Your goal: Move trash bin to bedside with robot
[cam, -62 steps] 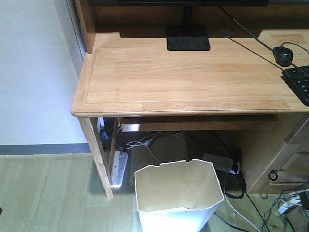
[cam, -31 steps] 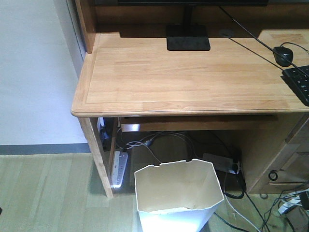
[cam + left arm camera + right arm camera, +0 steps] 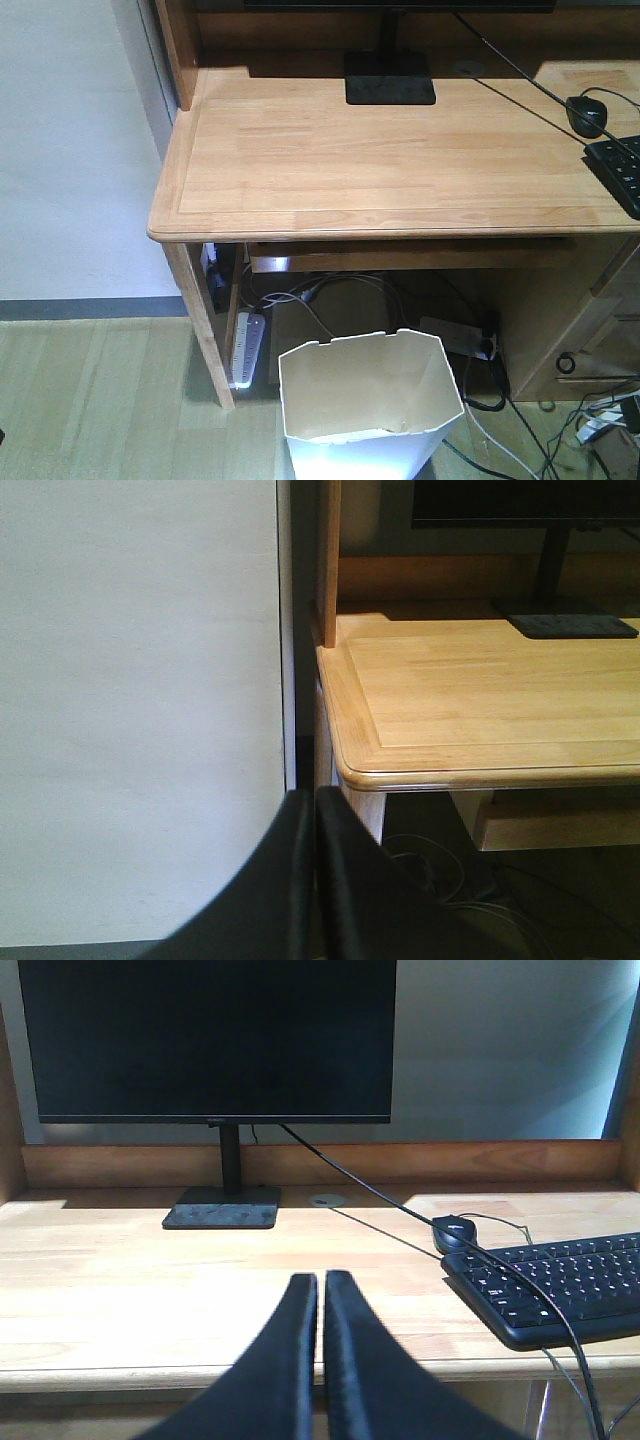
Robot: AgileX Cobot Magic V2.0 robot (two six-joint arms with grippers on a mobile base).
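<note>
- White trash bin (image 3: 370,400), where?
- Upright on the wood floor (image 3: 100,400), below the table (image 3: 380,150) front edge, near a table leg, cables (image 3: 310,295) behind it.
- Pincers?
- 2 seen. Left pincer (image 3: 313,798) pressed together, empty, by the table corner. Right pincer (image 3: 320,1280) pressed together too, empty, over the table edge, facing monitor (image 3: 210,1040) and keyboard (image 3: 560,1285).

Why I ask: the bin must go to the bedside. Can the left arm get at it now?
Probably not yet: the left claw is shut and faces the wall beside the desk corner, with the bin out of its view. Nothing covers the bin's rim, though.
</note>
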